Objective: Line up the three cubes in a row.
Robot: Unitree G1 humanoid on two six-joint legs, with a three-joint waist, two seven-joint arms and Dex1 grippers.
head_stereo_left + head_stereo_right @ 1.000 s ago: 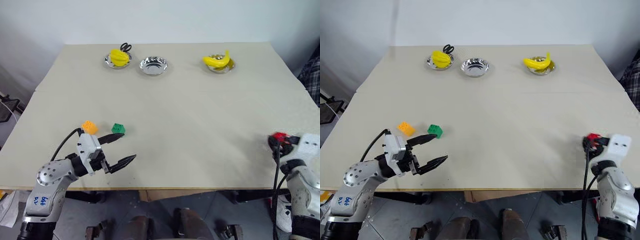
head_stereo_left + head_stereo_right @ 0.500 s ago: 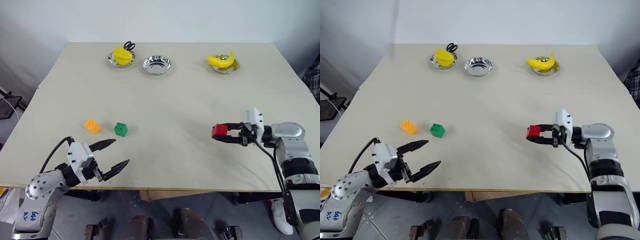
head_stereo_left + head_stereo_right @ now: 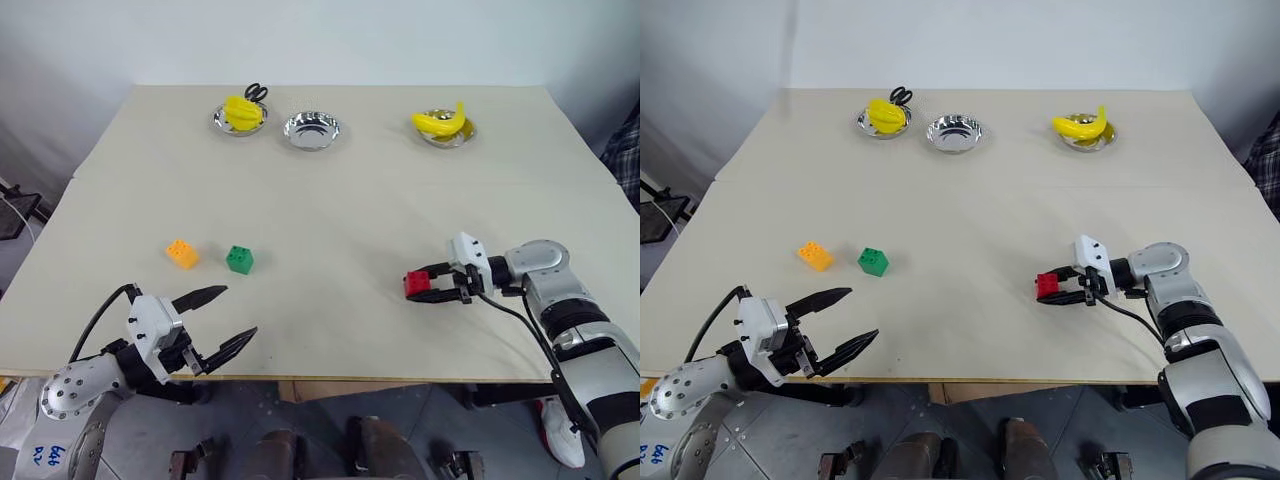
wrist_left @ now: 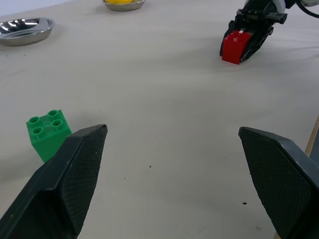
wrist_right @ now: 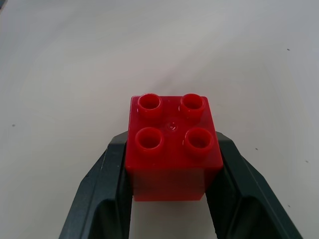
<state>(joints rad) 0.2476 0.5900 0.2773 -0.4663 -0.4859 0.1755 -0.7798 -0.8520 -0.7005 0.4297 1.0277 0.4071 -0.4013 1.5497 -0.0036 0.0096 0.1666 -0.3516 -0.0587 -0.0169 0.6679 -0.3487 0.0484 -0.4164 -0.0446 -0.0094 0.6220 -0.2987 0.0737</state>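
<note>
The right gripper (image 3: 420,285) reaches in from the right side of the table (image 3: 330,200) with its two black fingers clamped on the sides of the red cube (image 3: 416,284), studs facing up (the right wrist view shows a finger pressed flat against each flank). The cube sits low over the tabletop, right of centre; I cannot tell whether it touches the surface. The left gripper (image 3: 220,320) hovers at the near left edge with its jaws spread wide and nothing between them. Just beyond it on the table stand the green cube (image 3: 240,260) and, to its left, the orange cube (image 3: 181,253), near each other but apart. The red one is well apart from both. Along the far edge sit three steel bowls (image 3: 311,130), two holding bananas (image 3: 441,121).
</note>
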